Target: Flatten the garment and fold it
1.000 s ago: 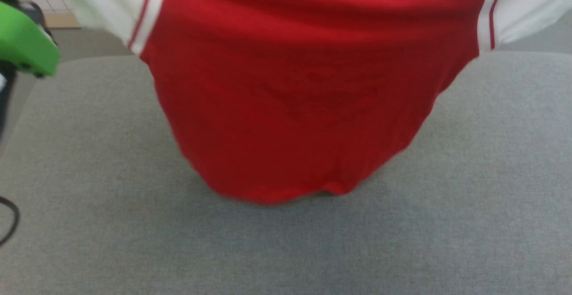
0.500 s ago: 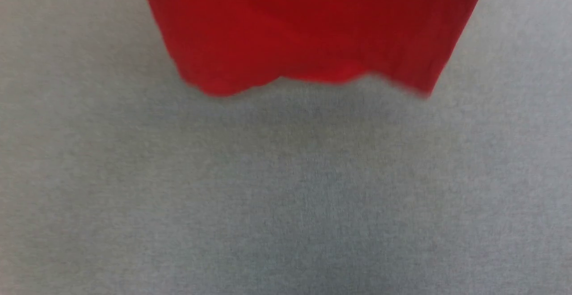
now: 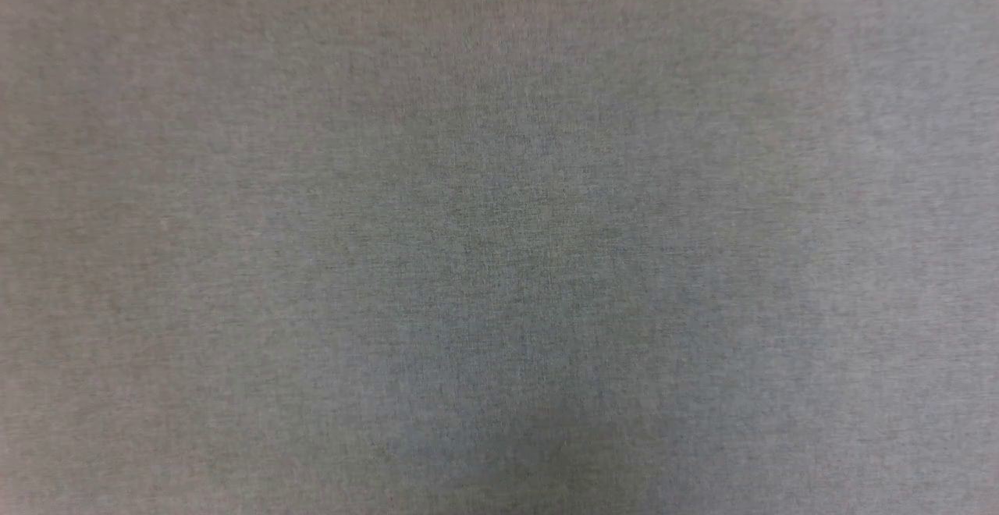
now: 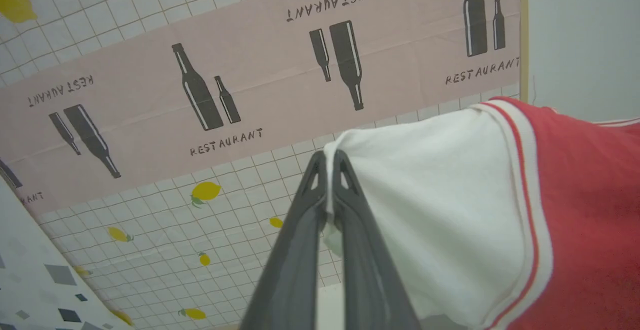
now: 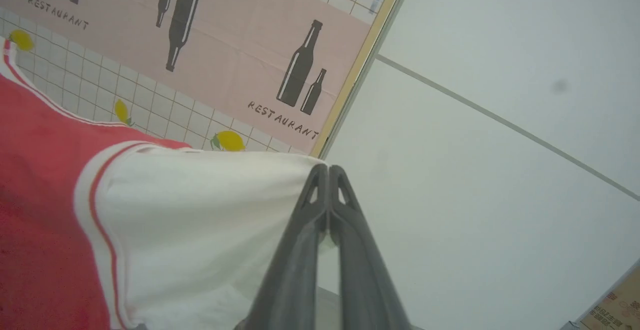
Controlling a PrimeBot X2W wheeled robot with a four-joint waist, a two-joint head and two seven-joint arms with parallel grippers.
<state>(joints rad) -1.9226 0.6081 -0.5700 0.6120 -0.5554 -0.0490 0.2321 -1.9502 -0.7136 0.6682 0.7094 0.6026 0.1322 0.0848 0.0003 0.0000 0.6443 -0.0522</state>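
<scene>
Grey fabric-covered table (image 3: 499, 234). Red garment (image 4: 590, 210) is held aloft before a bottle-printed wall (image 4: 260, 85), stretched between both claws: left claw (image 4: 327, 164) is clamped on one white sleeve (image 4: 440, 210), right claw (image 5: 328, 171) likewise on the opposite sleeve (image 5: 200, 210), fingers pressed together.

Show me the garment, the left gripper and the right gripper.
garment (image 4: 440, 210), left wrist view, on its white sleeve.
left gripper (image 4: 329, 157), left wrist view, midway between its fingertips.
right gripper (image 5: 328, 170), right wrist view, midway between its fingertips.
</scene>
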